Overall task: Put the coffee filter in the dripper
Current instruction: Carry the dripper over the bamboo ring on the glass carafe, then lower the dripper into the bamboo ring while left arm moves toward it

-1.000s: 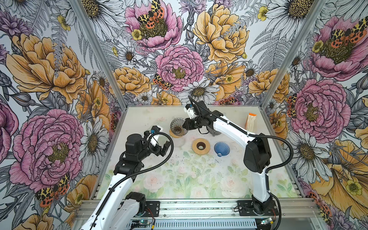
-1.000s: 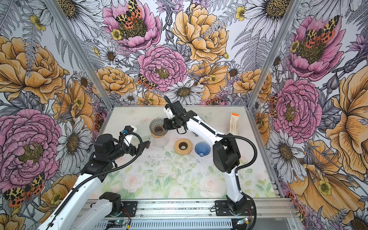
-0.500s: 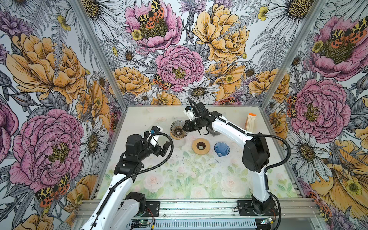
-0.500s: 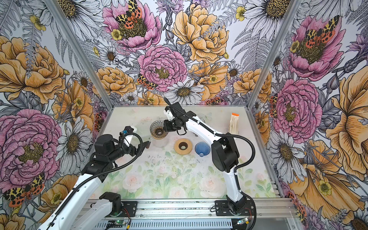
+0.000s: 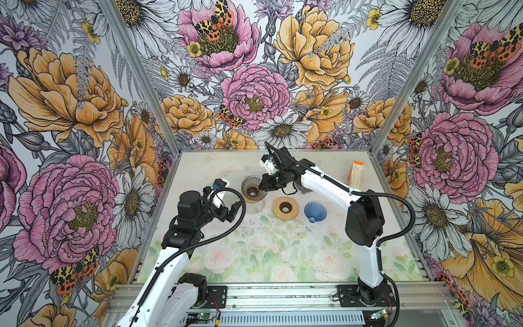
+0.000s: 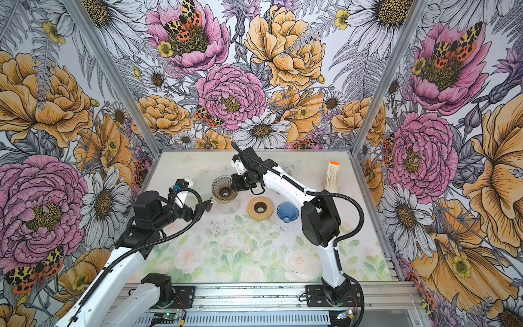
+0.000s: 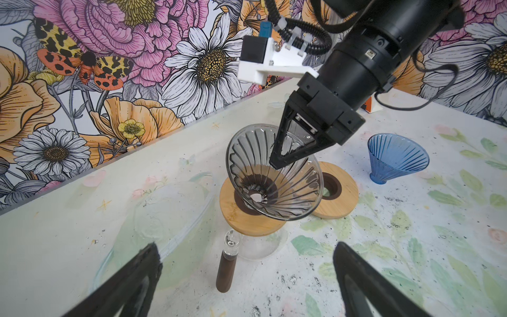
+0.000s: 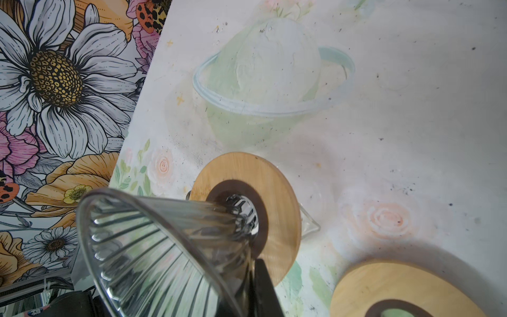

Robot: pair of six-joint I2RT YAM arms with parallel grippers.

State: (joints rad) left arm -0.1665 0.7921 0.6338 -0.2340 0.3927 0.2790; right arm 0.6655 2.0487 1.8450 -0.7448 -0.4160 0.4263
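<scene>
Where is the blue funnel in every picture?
Top view: blue funnel mid-table, just right of the loose wooden ring.
Top view: same spot, right of the ring.
Left wrist: on the table just past the ring.
Right wrist: not in it; only the ring shows.
Landmark: that ring.

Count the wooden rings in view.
2. One wooden ring tops the glass carafe, under the smoky dripper; a second ring lies on the table beside the blue dripper. Others may be hidden.

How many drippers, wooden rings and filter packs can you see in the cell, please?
Drippers: 2, the smoky dripper and the blue dripper.
Wooden rings: 2, the ring under the smoky dripper and the loose ring.
Filter packs: 1, the filter pack.
Total: 5.
</scene>
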